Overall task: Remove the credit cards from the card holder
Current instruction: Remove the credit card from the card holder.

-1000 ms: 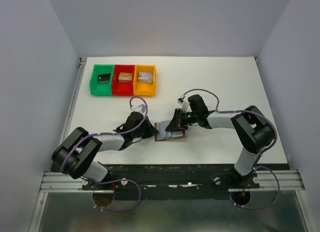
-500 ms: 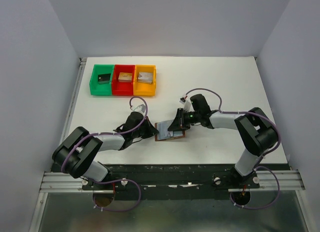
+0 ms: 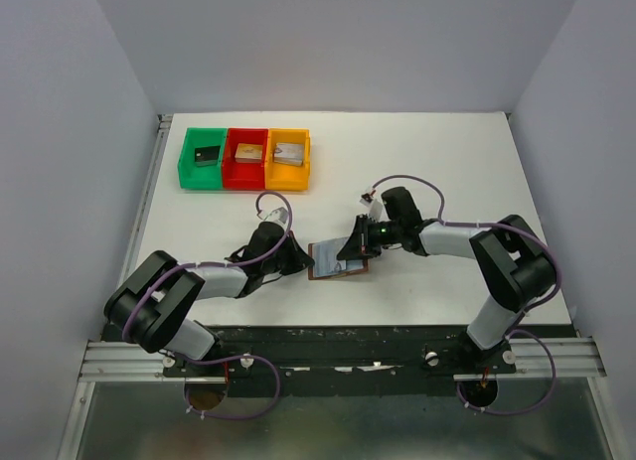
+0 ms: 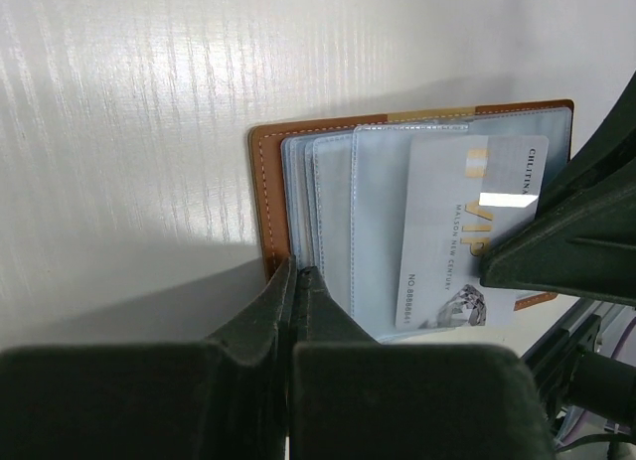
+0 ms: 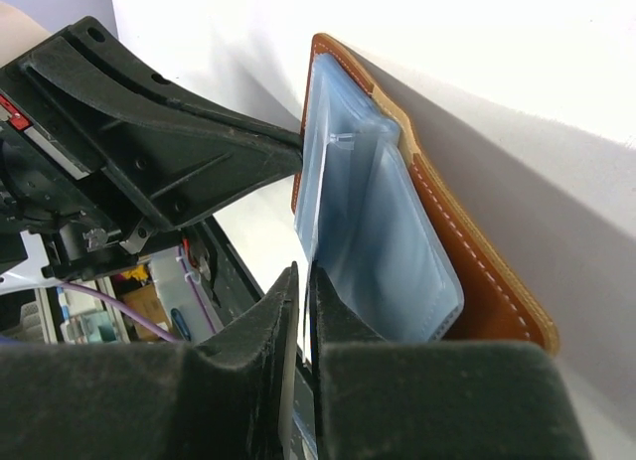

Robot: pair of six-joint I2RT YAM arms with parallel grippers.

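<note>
The right gripper [image 5: 302, 277] has its jaws drawn almost together on the thin edge of a silvery grey-blue credit card [image 4: 452, 231], printed "VIP" in gold. The left gripper [image 4: 295, 273] has its jaws fully together, nipping the left edge of the card holder [image 4: 266, 192]. The card holder, brown leather with pale stitching and a light blue lining, lies open on the white table [image 3: 447, 162]. It is well nearer the arm bases than the orange tray [image 3: 287, 160] and slightly to the tray's right. The card lies against the lining.

Open card holder [image 3: 338, 261] on white table [image 3: 447, 162]
</note>
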